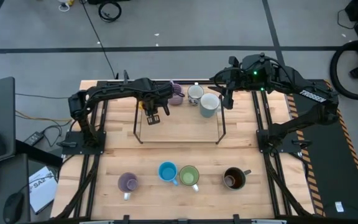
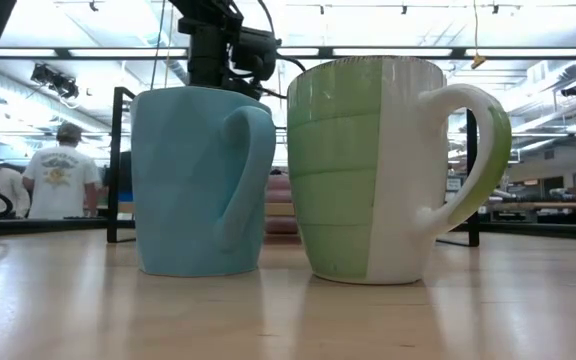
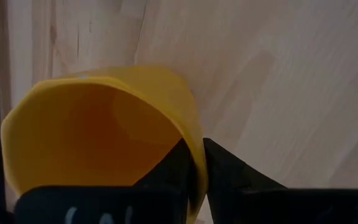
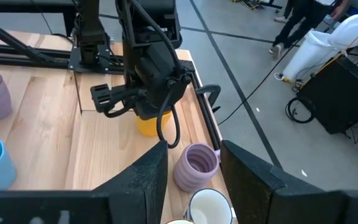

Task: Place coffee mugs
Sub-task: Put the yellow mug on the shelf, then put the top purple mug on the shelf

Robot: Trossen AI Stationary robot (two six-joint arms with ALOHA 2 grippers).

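Wooden table [image 1: 173, 143] carries mugs front and back. Left gripper [image 3: 194, 171] pinches the yellow mug's [image 3: 98, 134] wall, setting it beside the lavender mug [image 4: 196, 165]; right gripper [image 4: 191, 177] waits above, fingers parted and empty.

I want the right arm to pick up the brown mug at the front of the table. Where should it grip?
Probably from straight above, one finger inside and one outside the rim of the brown mug. It stands upright with its mouth open, and its handle points toward the right arm's side, so pinch the rim away from it. The green mug stands close beside the blue one.

Left end effector [image 3: 197, 163] pinches yellow mug [image 3: 98, 134] rim.
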